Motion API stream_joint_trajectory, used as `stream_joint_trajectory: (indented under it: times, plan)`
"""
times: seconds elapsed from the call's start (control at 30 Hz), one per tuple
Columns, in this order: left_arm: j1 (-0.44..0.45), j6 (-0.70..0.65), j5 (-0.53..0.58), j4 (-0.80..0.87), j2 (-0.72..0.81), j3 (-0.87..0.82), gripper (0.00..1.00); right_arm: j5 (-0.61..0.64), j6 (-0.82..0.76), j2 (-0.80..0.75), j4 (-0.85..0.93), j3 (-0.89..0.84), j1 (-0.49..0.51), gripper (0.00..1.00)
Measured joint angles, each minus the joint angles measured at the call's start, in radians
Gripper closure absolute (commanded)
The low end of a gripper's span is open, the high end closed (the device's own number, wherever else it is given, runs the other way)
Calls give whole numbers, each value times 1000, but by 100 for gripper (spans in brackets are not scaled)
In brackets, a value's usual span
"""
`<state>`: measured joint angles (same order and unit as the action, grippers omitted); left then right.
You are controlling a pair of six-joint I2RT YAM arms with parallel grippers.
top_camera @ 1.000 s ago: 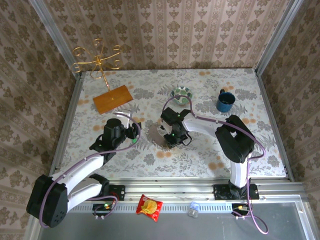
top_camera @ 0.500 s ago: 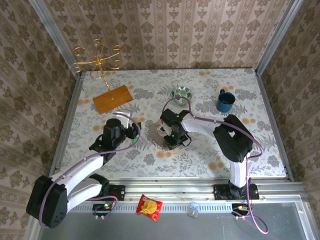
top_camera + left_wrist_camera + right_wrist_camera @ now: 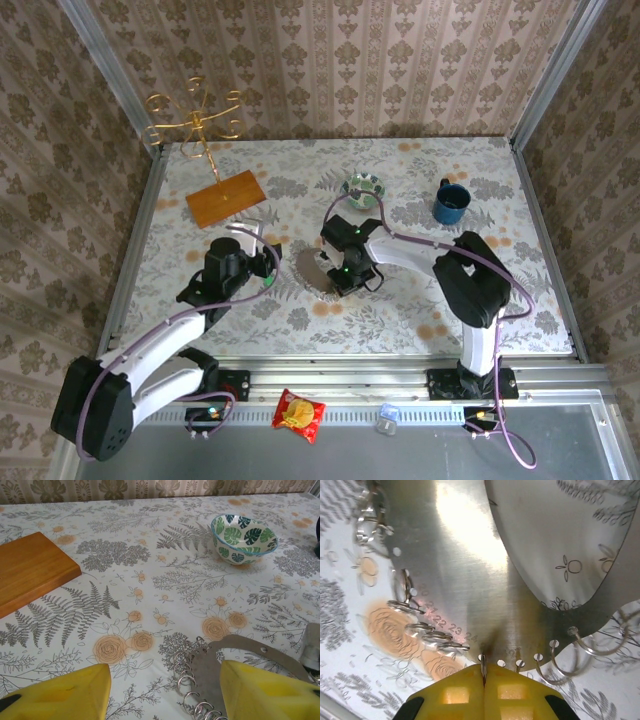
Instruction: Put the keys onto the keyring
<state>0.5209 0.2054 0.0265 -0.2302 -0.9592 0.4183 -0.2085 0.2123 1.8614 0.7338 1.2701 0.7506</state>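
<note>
Floral oilcloth (image 3: 420, 160) covers the table, where the flat grey metal keyring (image 3: 465, 580), hung with small wire loops, sits on the near side of the green leaf-patterned bowl (image 3: 363, 188), apart from it. The right gripper (image 3: 483, 672) is clamped tight on a small wire loop at the keyring's rim. The left gripper (image 3: 164, 680), left of the keyring and farther from the bowl, has its yellow fingers (image 3: 75, 692) spread around nothing.

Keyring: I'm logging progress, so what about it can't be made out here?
- Right wrist: the keyring runs past the frame edges; the right gripper covers part of the pinched loop.
- Left wrist: the bottom edge and a left gripper finger cut off its lower part.
- Top external: partly under the right gripper; any keys on it are too small to tell.
</note>
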Motion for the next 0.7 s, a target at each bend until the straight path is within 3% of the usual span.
stream_joint_trajectory:
  times: [0.47,0.7]
  plan:
    - [-1,-196,-118,23,73,17,42,67,-134,-366,-223,-161,7,100]
    - [-1,-336,-241,25,87,67,51,6,-216,-544,-465,-309,-14,100]
